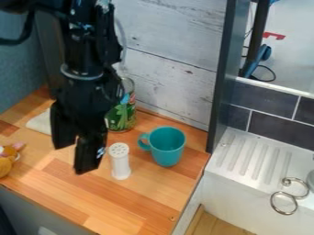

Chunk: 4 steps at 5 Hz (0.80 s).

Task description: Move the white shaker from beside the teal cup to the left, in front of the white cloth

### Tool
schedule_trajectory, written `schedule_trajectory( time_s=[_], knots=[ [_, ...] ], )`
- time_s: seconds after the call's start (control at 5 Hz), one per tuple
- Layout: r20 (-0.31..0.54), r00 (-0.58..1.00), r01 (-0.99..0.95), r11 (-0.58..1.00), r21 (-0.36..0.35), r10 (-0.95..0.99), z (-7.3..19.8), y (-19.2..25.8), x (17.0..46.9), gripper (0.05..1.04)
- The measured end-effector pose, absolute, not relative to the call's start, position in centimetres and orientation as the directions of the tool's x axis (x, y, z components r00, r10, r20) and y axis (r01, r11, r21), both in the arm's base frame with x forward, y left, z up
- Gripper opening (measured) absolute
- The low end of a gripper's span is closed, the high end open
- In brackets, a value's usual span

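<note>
One black claw (pixel 72 158) hangs spread and empty above the wooden tabletop (pixel 138 204), on the handle side of a teal mug (pixel 167 146). Upright between them stands a white shaker (pixel 120 161). The step appears to be pre-grasp; taking the shaker would call for lining up toward the mug and clearing its handle.

teal mug (pixel 167 146), white shaker (pixel 120 161), black gripper (pixel 76 158)
</note>
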<state>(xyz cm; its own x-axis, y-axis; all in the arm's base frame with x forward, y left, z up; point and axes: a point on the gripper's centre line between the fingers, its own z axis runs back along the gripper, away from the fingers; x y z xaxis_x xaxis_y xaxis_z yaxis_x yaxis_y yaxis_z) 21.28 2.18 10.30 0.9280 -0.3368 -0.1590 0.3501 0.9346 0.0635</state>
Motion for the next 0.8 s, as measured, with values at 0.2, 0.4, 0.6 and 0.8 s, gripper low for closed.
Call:
schedule_trajectory(
  time_s=[0.2, 0.4, 0.6, 0.8],
  knots=[
    [-0.094, 0.921, 0.384, 0.923, 0.034, -0.379, 9.5, 2.2, 23.1, 0.998],
    [-0.063, 0.909, 0.414, 0.910, 0.025, -0.412, 8.2, 2.5, 24.7, 0.998],
    [-0.025, 0.899, 0.438, 0.899, 0.019, -0.437, 7.4, 3.0, 26.1, 0.998],
    [-0.028, 0.896, 0.444, 0.896, 0.017, -0.443, 6.7, 3.1, 27.1, 0.998]
  ],
)
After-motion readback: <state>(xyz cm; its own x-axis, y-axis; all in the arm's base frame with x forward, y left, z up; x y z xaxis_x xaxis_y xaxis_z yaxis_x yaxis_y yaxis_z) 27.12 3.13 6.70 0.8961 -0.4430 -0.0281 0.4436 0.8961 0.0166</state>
